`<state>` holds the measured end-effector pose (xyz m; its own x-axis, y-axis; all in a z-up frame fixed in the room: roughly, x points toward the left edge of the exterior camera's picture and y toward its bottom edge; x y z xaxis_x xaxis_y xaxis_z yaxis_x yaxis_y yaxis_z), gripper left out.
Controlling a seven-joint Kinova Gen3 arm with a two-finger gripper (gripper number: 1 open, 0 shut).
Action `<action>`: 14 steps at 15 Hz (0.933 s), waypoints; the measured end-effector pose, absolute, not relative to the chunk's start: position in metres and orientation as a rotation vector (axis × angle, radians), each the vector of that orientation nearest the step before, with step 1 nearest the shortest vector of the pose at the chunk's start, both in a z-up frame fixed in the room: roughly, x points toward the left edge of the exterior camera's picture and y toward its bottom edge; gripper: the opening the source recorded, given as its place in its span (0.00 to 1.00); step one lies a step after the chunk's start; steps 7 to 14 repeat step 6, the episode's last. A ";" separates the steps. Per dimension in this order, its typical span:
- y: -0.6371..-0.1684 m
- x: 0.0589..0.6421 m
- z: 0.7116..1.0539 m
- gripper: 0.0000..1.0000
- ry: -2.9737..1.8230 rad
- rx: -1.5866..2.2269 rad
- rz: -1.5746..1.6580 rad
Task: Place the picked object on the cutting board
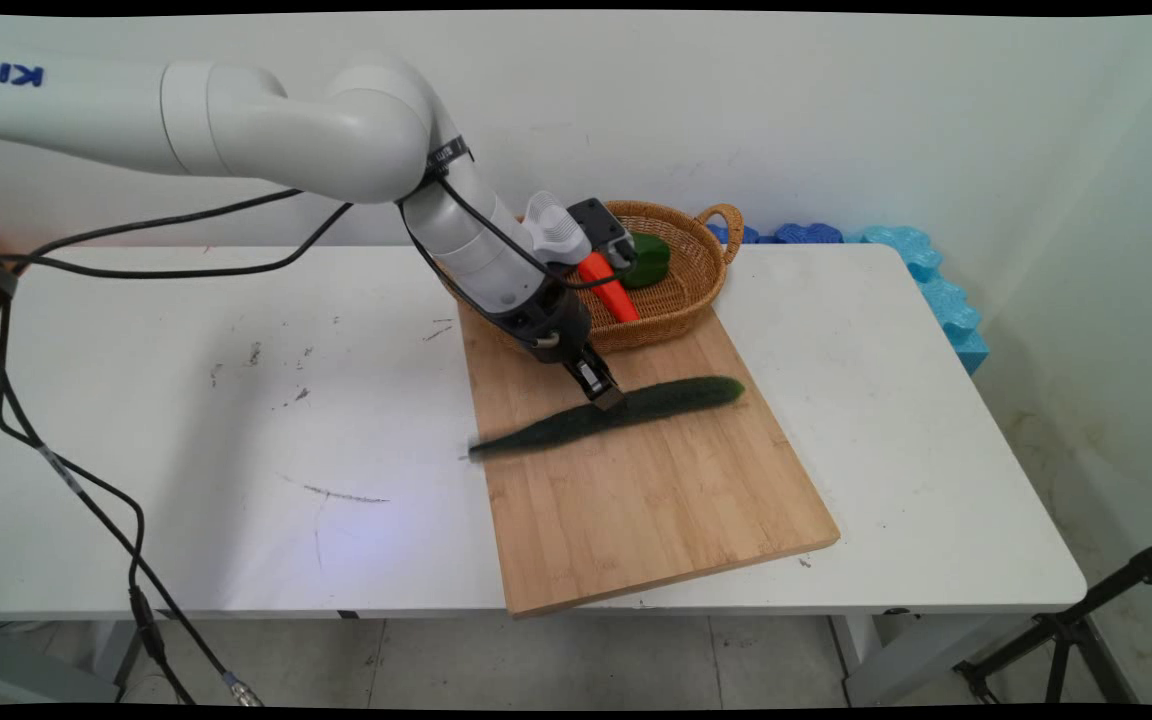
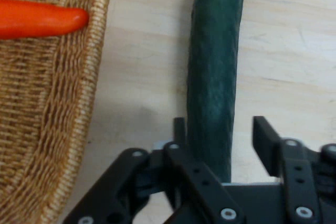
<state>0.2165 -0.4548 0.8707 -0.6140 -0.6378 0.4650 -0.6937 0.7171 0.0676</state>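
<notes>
The claw (image 2: 219, 129), spread around but not gripping a cucumber (image 2: 215, 61), sits low on a cutting board (image 1: 656, 480) beside a basket (image 1: 681, 285).

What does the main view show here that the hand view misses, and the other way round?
Only the main view shows the white table, the green piece in the basket, the cucumber's whole length and the blue foam. Only the hand view shows the fingers standing open either side of the cucumber, one touching, the other apart. Both show the gripper, cucumber, wooden board, wicker basket and orange carrot.
</notes>
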 end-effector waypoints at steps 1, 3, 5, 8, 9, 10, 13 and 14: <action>-0.455 0.216 0.870 1.00 -2.457 1.014 0.164; -0.455 0.213 0.871 1.00 -2.449 0.998 0.166; -0.454 0.212 0.874 1.00 -2.434 0.988 0.173; -0.454 0.212 0.877 1.00 -2.427 0.986 0.175; -0.454 0.212 0.877 1.00 -2.427 0.986 0.175; -0.454 0.212 0.877 1.00 -2.427 0.986 0.175; -0.454 0.212 0.877 1.00 -2.427 0.986 0.175; -0.454 0.212 0.877 1.00 -2.427 0.986 0.175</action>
